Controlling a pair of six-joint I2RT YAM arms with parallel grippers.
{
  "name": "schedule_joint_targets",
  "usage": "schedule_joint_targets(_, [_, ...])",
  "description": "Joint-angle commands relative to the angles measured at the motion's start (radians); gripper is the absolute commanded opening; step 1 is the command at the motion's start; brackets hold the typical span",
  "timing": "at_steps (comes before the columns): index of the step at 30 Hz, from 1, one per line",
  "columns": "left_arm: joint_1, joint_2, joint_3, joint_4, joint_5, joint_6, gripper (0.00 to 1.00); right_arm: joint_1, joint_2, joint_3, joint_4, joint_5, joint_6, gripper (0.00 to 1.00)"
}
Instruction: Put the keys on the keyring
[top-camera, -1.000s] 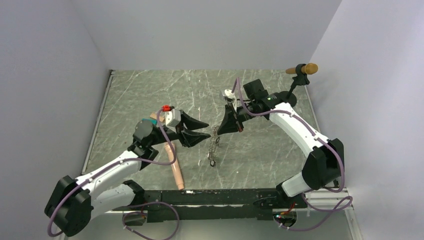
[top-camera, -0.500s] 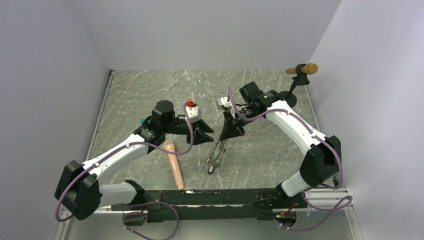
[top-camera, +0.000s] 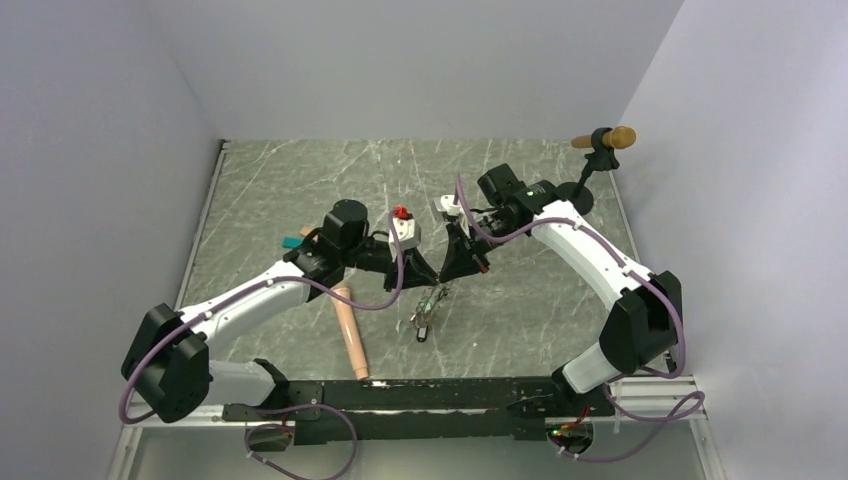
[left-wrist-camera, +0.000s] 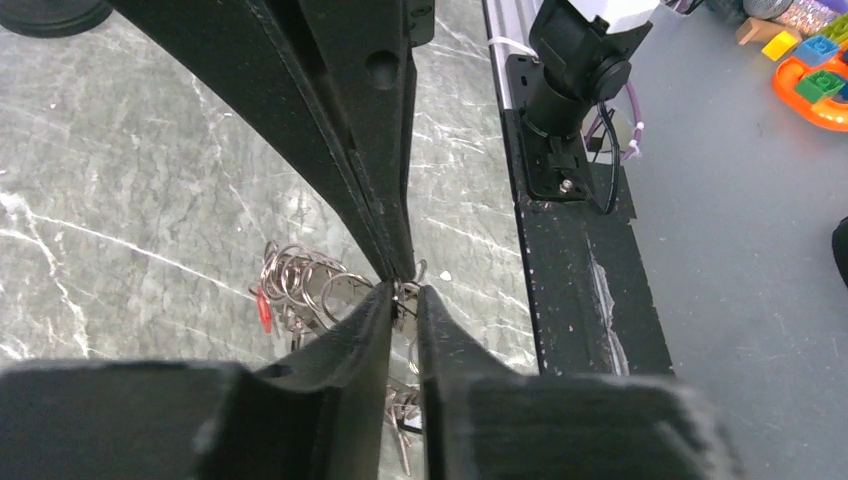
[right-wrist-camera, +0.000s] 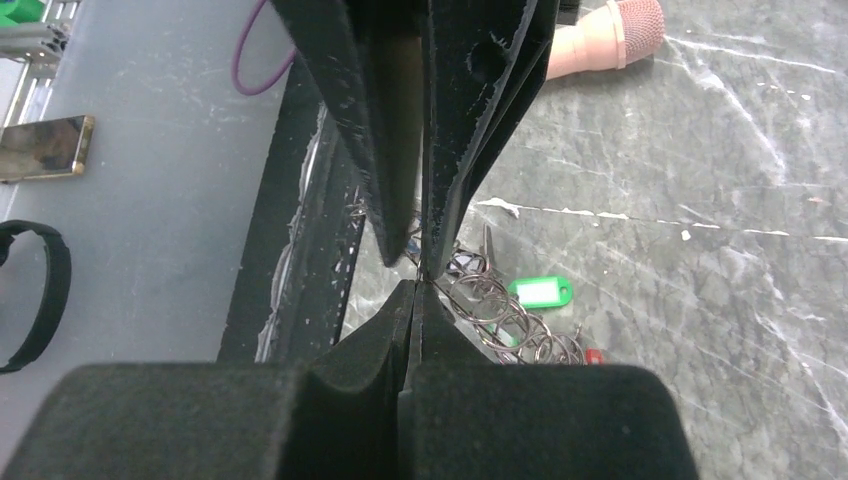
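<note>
My right gripper is shut on the keyring, a floppy loop of grey metal rings that hangs from its tips above the marbled table. In the right wrist view the rings carry a green key and a red key. My left gripper meets the right one tip to tip. Its jaws stand a narrow gap apart, with a bit of the ring's wire between the fingertips. The left wrist view shows more rings and the red key.
A peach cylinder lies on the table near the left arm, and a small tan and teal block sits behind that arm. A brown-tipped stand rises at the back right. The black base rail runs along the near edge.
My left arm has swung right until its tips meet the right gripper, and its jaws have narrowed. The right gripper turned slightly; the keyring still hangs above the table.
</note>
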Motion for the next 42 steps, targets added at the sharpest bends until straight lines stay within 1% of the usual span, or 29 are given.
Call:
schedule_joint_targets(1, [-0.012, 0.023, 0.064, -0.044, 0.014, 0.043, 0.07, 0.005, -0.003, 0.043, -0.001, -0.046, -0.024, 0.00])
schedule_joint_targets(2, [-0.013, 0.027, 0.073, -0.057, 0.009, 0.047, 0.00, 0.004, -0.004, 0.043, -0.002, -0.046, -0.024, 0.00])
schedule_joint_targets(8, [-0.025, 0.019, 0.081, -0.098, -0.036, 0.062, 0.00, 0.005, -0.005, 0.041, 0.004, -0.050, -0.019, 0.00])
schedule_joint_targets(12, [-0.029, -0.026, 0.036, -0.046, -0.103, 0.029, 0.00, 0.003, -0.008, 0.031, 0.025, -0.059, 0.001, 0.00])
schedule_joint_targets(13, [-0.028, -0.044, 0.015, -0.017, -0.119, 0.009, 0.00, 0.003, -0.006, 0.028, 0.030, -0.063, 0.009, 0.04])
schedule_joint_targets(15, [-0.027, -0.080, -0.027, 0.052, -0.154, -0.039, 0.00, -0.001, -0.006, 0.021, 0.044, -0.072, 0.024, 0.26])
schedule_joint_targets(17, [-0.026, -0.110, -0.069, 0.125, -0.180, -0.091, 0.00, -0.012, -0.010, 0.017, 0.051, -0.088, 0.036, 0.35])
schedule_joint_targets(18, [-0.025, -0.121, -0.089, 0.166, -0.189, -0.139, 0.00, -0.018, -0.013, 0.014, 0.055, -0.097, 0.040, 0.37])
schedule_joint_targets(23, [-0.025, -0.152, -0.194, 0.375, -0.222, -0.273, 0.00, -0.032, -0.016, -0.003, 0.077, -0.119, 0.061, 0.40])
schedule_joint_targets(27, [-0.026, -0.162, -0.226, 0.474, -0.225, -0.329, 0.00, -0.032, -0.007, -0.016, 0.105, -0.129, 0.089, 0.42])
schedule_joint_targets(35, [-0.025, -0.188, -0.286, 0.594, -0.293, -0.409, 0.00, -0.032, 0.001, -0.029, 0.126, -0.121, 0.113, 0.42])
schedule_joint_targets(42, [-0.023, -0.190, -0.317, 0.646, -0.315, -0.441, 0.00, -0.030, -0.001, -0.034, 0.152, -0.114, 0.145, 0.40])
